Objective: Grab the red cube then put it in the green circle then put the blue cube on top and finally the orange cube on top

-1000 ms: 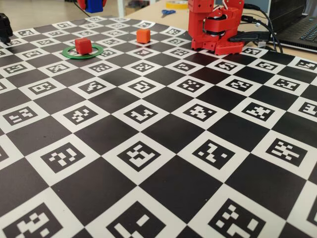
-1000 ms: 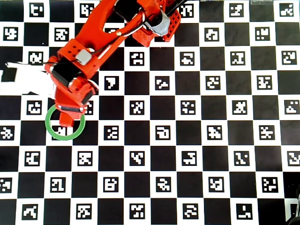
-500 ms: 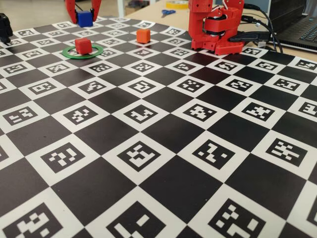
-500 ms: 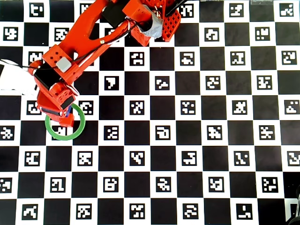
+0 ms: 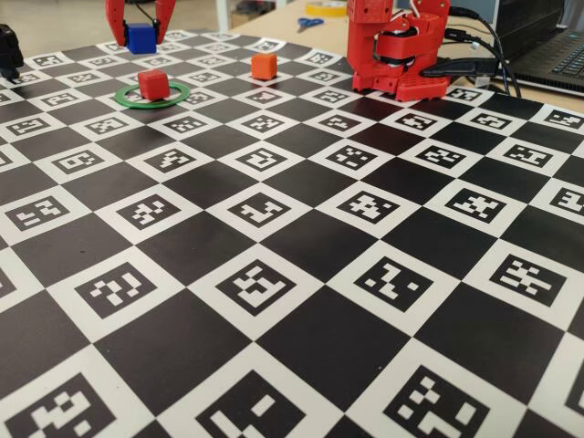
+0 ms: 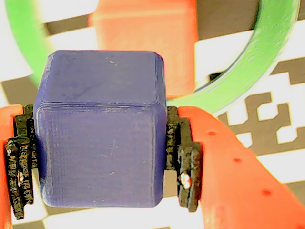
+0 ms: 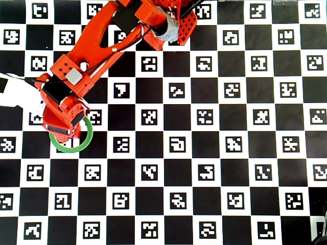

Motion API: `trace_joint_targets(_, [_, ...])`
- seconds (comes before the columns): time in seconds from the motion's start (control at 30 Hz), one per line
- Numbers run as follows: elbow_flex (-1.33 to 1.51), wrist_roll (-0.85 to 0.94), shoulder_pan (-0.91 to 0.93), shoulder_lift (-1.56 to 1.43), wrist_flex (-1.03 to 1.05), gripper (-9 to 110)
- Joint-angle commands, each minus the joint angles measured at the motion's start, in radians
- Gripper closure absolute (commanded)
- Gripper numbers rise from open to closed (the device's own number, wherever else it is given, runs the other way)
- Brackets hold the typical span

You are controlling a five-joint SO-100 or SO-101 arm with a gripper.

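The blue cube (image 5: 140, 36) hangs in the air, and my gripper (image 5: 140, 41) is shut on it, one red finger on each side. In the wrist view the blue cube (image 6: 100, 129) fills the gap between the black pads (image 6: 183, 157). Below and nearer the camera in the fixed view, the red cube (image 5: 153, 84) sits inside the green circle (image 5: 173, 99). The wrist view shows the red cube (image 6: 143, 43) and the green circle (image 6: 257, 62) beyond the blue one. The orange cube (image 5: 264, 65) stands alone to the right. In the overhead view the arm covers all three cubes and part of the green circle (image 7: 76, 149).
The arm's red base (image 5: 397, 50) stands at the back right of the checkered marker board (image 5: 301, 301). Behind it lie scissors (image 5: 309, 23), cables and a laptop (image 5: 557, 46). A black object (image 5: 9, 50) sits at the far left edge.
The gripper with the blue cube has come down and shifted left in the fixed view, closer to the red cube. In the overhead view the arm has swung further over the ring.
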State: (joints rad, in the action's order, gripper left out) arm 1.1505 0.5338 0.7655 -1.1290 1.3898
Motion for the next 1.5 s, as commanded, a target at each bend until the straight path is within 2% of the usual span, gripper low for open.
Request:
trace_joint_targets(0.0, [-0.008, 0.032, -0.008, -0.034, -0.015, 93])
trace_joint_targets(1.47, [0.078, 0.14, 0.011, -0.02, -0.081, 92])
